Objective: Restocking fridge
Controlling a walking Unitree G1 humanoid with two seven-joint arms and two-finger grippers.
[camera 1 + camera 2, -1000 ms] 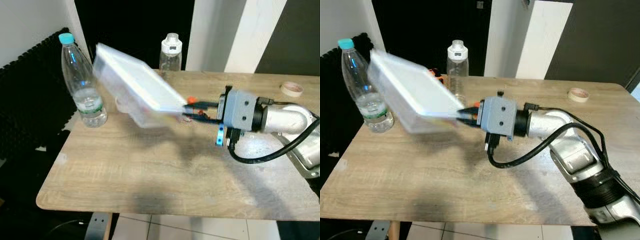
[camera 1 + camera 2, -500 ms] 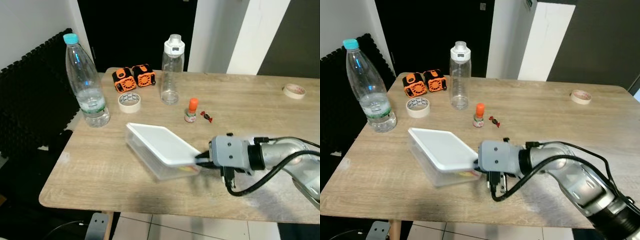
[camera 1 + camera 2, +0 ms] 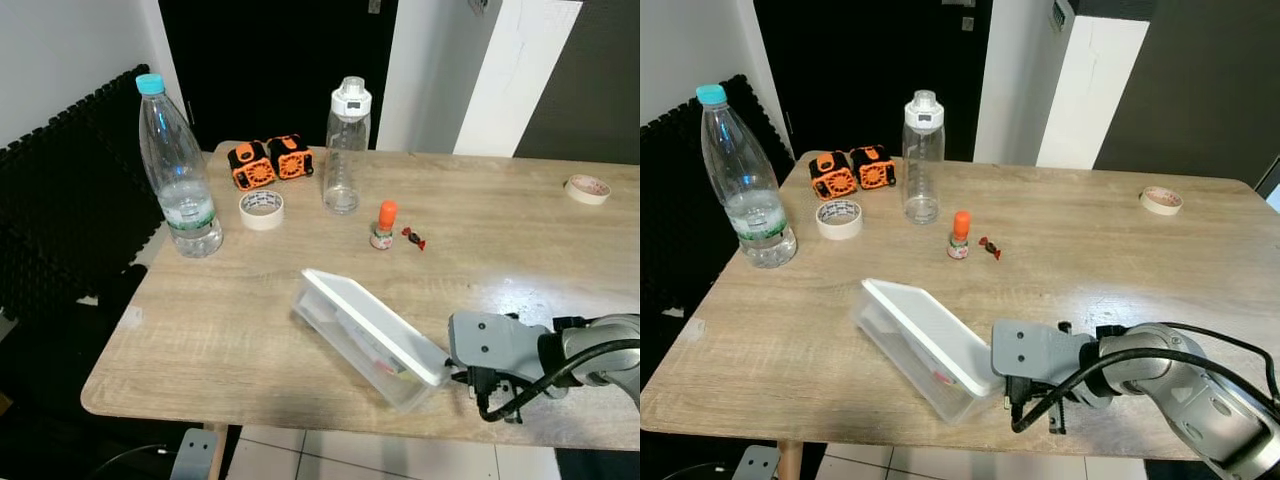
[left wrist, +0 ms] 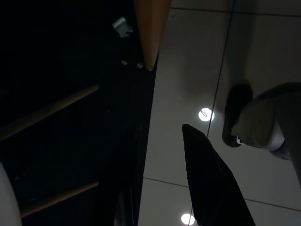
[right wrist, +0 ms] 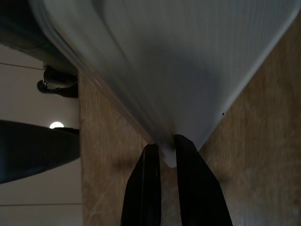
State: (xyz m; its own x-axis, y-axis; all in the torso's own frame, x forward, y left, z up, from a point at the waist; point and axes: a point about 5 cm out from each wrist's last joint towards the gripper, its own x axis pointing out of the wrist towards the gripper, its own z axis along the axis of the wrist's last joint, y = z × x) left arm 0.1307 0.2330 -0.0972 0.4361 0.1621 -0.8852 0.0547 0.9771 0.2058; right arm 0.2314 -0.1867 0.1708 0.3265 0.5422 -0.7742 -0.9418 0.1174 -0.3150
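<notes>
I see my right gripper (image 5: 162, 157) pinching one corner of a clear plastic container (image 3: 367, 340) with a white lid. The container sits tilted on the wooden table (image 3: 250, 320), close to the near edge. Beyond the container stand a small orange-capped bottle (image 3: 383, 223), a wrapped candy (image 3: 413, 237) and a clear drinking bottle (image 3: 345, 147). My left gripper (image 4: 162, 183) hangs over the tiled floor (image 4: 188, 75), fingers apart.
</notes>
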